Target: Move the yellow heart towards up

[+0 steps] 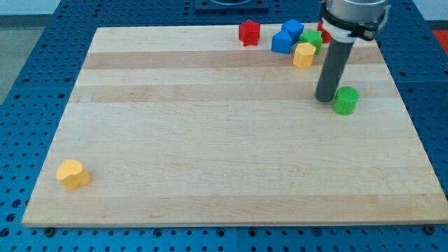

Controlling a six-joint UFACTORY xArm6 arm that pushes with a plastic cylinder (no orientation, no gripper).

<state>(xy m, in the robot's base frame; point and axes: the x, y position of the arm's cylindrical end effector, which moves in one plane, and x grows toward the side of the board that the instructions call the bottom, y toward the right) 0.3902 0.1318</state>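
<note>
Camera view, the only one. You see a pale wooden worktop (210,140) on a blue perforated base, and the arm's dark rod (332,70) descending at the upper right of the frame. No pincer is fitted, so there is nothing to report as wide, narrow or holding; the tip (325,100) rests on the wood just left of a green block (345,100), close enough that you cannot tell contact from a narrow gap. The yellow heart (73,173) lies alone at the lower left of the frame, near the worktop's left edge and well apart from the tip. The push appears not yet begun, and the step in hand is judged to be the approach. The next move calls for you to carry the tip across the worktop to a spot below the heart, then drive it toward the frame's top through the heart's middle, so it does not swing aside. At the top edge sit a red block (249,32), two blue blocks (282,42), a second yellow block (303,54) and a small green block (313,38). The arm hides part of this cluster, a red piece behind it barely shows, and most shapes there are too small to name.
</note>
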